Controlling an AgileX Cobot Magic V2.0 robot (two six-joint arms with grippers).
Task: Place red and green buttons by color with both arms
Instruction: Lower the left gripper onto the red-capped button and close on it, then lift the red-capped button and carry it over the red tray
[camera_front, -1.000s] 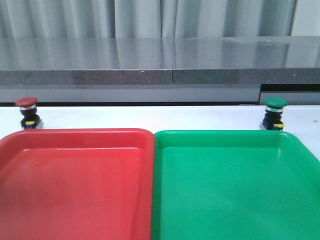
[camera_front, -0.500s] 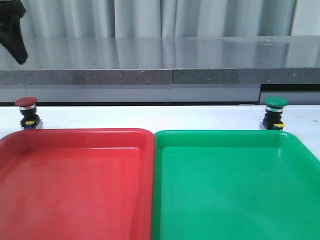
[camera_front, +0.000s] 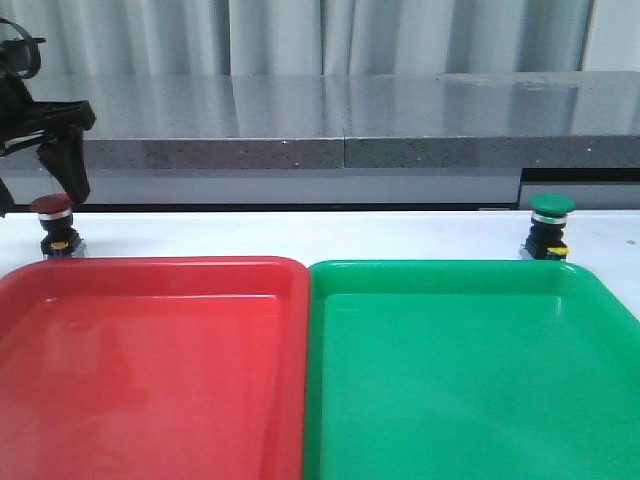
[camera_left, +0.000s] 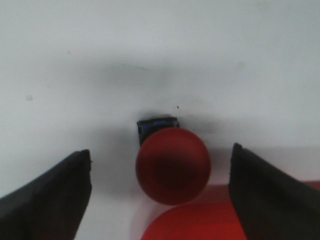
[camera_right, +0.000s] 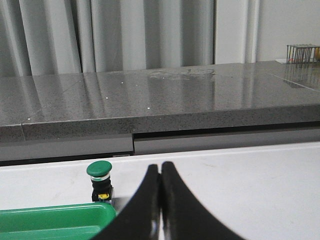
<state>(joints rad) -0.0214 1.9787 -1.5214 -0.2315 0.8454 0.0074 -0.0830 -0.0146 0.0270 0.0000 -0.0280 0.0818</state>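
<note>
Neither button is placed yet. The red mushroom-capped push-button (camera_front: 53, 224) stands on the white table behind the red plastic tray (camera_front: 150, 360), between the spread-wide fingers of the left gripper (camera_left: 160, 172). The green-capped push-button (camera_front: 551, 226) waits behind the green plastic tray (camera_front: 470, 370), well apart from the right gripper (camera_right: 160, 172), its fingers pressed together on nothing.

1. The right gripper (camera_right: 160, 200) sits at lower centre of the frame, its two black fingers pressed together with nothing between them.
2. The green button (camera_right: 99, 181) stands upright on the white table (camera_right: 260, 180), left of the fingers.
3. The green tray (camera_right: 55, 217) occupies the lower left corner, just beside the button.
4. A grey counter (camera_right: 150, 105) and curtains (camera_right: 100, 35) fill the background.
</note>
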